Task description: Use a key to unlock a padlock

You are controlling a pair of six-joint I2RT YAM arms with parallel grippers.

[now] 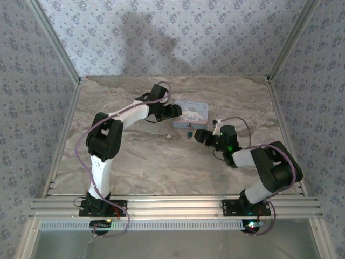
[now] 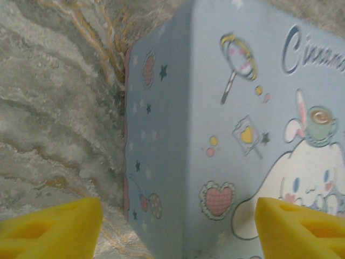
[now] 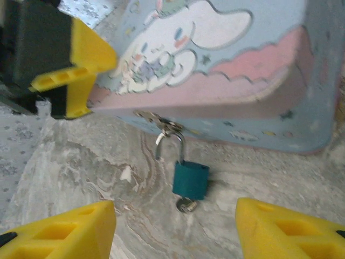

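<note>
The small padlock (image 3: 191, 181) has a teal-blue body and lies on the table, its silvery shackle (image 3: 172, 141) hooked through the hasp of the light-blue cartoon tin (image 3: 226, 81). The shackle's left leg ends clear of the body. A silvery key (image 3: 186, 205) sticks out of the keyhole at the bottom. My right gripper (image 3: 175, 229) is open just short of the padlock, one yellow finger on each side, touching nothing. My left gripper (image 2: 178, 232) is open across the tin's (image 2: 226, 108) corner, one finger (image 3: 81, 70) against the lid. From above, the padlock (image 1: 190, 131) lies between the tin (image 1: 192, 111) and the right gripper (image 1: 200, 135).
The tin sits mid-table on the marbled top (image 1: 140, 162). Patterned walls and metal frame posts (image 1: 280, 59) enclose the back and sides. Open table surface stretches in front of the tin and to its left.
</note>
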